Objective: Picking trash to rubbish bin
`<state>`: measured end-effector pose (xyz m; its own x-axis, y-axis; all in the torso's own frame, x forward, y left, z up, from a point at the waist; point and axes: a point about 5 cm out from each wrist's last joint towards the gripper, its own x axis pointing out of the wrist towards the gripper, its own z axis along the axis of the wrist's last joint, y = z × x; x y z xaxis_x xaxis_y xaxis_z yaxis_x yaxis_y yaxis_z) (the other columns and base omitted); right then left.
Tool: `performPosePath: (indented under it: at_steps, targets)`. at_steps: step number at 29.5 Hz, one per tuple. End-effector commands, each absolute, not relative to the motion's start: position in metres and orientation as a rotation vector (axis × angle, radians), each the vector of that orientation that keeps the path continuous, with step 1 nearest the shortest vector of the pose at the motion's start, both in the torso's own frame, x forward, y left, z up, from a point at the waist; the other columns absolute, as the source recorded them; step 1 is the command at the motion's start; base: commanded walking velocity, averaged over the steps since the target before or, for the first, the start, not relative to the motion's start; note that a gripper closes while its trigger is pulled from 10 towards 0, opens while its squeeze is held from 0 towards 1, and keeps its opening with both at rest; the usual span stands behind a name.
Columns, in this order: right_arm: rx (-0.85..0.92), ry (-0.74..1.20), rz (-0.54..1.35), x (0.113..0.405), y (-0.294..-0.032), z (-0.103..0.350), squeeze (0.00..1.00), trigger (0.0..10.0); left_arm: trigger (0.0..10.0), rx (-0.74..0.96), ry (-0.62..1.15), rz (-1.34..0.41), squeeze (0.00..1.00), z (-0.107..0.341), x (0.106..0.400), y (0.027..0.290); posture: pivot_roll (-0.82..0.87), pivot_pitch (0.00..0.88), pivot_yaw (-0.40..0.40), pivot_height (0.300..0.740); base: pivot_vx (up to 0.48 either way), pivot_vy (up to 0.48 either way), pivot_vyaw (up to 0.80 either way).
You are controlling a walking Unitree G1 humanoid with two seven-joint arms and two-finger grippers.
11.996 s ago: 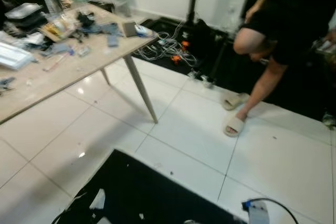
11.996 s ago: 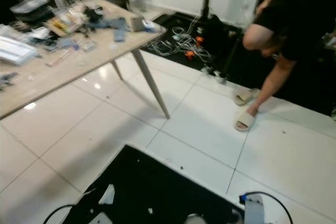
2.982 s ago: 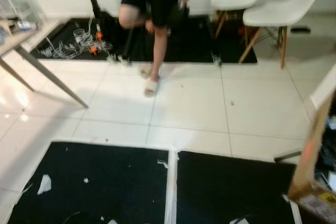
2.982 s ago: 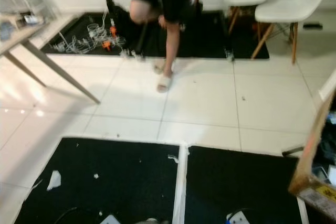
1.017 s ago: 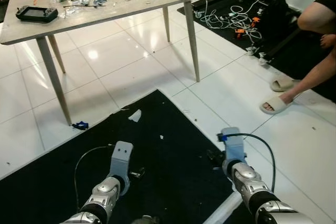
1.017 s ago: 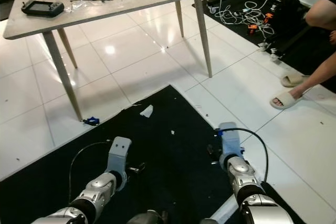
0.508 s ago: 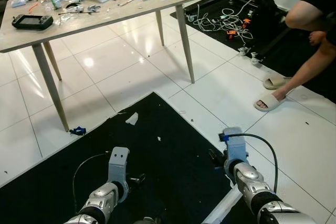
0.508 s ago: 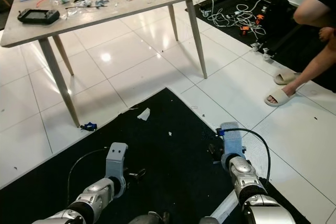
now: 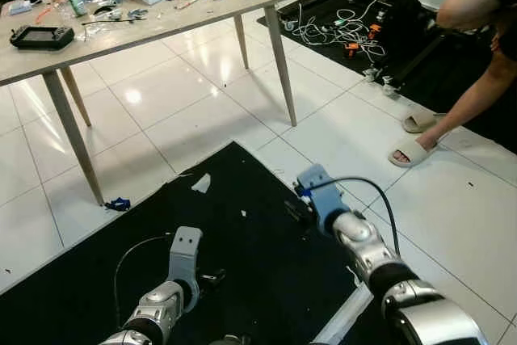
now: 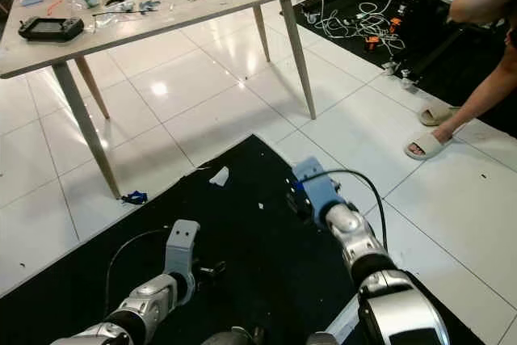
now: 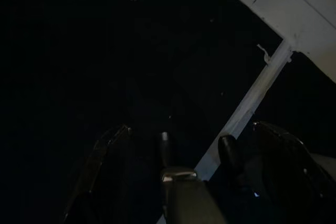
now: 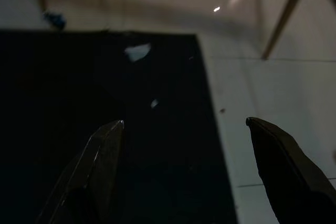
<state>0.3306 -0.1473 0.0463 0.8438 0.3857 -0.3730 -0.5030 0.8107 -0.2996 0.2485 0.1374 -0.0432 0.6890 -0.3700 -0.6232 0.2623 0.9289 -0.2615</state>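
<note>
With its fingers [image 12: 100, 166] spread wide and empty, my right gripper [image 12: 184, 129] pointed across the black mat [image 9: 258, 264] at the white paper scrap [image 12: 137, 52] straight ahead, nearer it than my left gripper [image 11: 168, 135].

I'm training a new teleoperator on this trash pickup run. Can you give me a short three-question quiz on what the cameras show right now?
1. True or false: the white paper scrap lies on the black mat.
2. Which gripper reaches farther forward over the mat? A) left gripper B) right gripper
3. Fill in: the small blue scrap lies on the white tiles beside a leg of the ____.

Key
1. True: it lies near the mat's far edge.
2. B: the right arm stretches toward the scrap, its fingers spread wide in the right wrist view; the left stays low and back.
3. Table, the cluttered wooden one.
</note>
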Motion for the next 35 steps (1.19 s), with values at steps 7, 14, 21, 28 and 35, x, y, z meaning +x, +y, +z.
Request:
performPosePath:
  at_steps: [7,14,21,28,35]
  targets:
    - [-0.312,0.332,0.526,0.313,-0.149,0.029,0.00,10.0,10.0,-0.217,0.765,-0.294,0.00,-0.052,0.236,0.146,-0.02,0.116,0.076,0.740,0.000,0.000,0.00]
    - [-0.291,0.352,0.588,0.311,-0.148,0.028,0.00,10.0,10.0,-0.236,0.763,-0.277,0.00,-0.051,0.239,0.147,-0.02,0.109,0.087,0.740,0.000,0.000,0.00]
    - [-0.171,0.357,0.571,0.314,-0.154,0.031,0.00,10.0,10.0,-0.231,0.762,-0.286,0.00,-0.048,0.243,0.146,-0.04,0.108,0.101,0.740,0.000,0.000,0.00]
    - [-0.156,0.347,0.552,0.316,-0.157,0.034,0.00,10.0,10.0,-0.235,0.762,-0.286,0.00,-0.048,0.244,0.144,-0.05,0.100,0.095,0.740,0.000,0.000,0.00]
    - [-0.132,0.354,0.552,0.317,-0.160,0.035,0.00,10.0,10.0,-0.254,0.759,-0.274,0.00,-0.047,0.245,0.143,-0.05,0.094,0.087,0.740,0.000,0.000,0.00]
